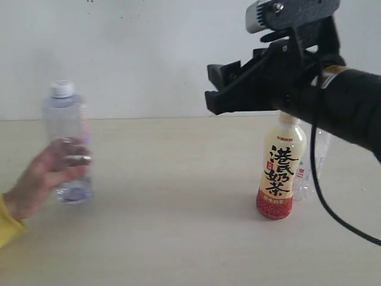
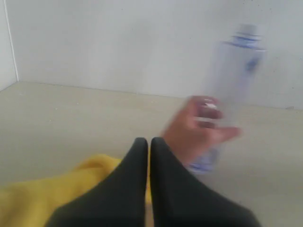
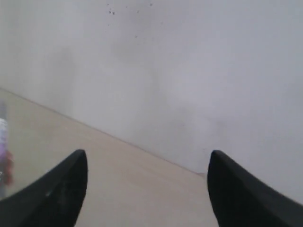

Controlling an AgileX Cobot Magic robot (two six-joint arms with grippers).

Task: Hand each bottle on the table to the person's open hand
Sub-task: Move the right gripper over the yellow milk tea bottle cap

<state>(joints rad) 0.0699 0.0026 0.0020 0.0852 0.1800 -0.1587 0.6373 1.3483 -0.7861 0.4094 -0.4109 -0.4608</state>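
The person's hand [image 1: 50,173] in a yellow sleeve grips the tall clear purple-labelled bottle [image 1: 66,140] at the left, above the table [image 1: 178,208]. The left wrist view shows that hand [image 2: 196,130] and bottle [image 2: 234,80] beyond my left gripper [image 2: 149,142], which is shut and empty. My right gripper [image 1: 217,89] hangs open in the air, above and left of the cream milk-tea bottle [image 1: 278,170]. In the right wrist view the gripper [image 3: 147,158] holds nothing. The small clear bottle [image 1: 309,164] stands behind the milk-tea bottle, partly hidden.
A plain pale wall [image 1: 149,53] rises behind the table's far edge. A black cable [image 1: 324,202] loops down from the right arm beside the two standing bottles. The yellow sleeve [image 2: 52,191] lies close under my left gripper.
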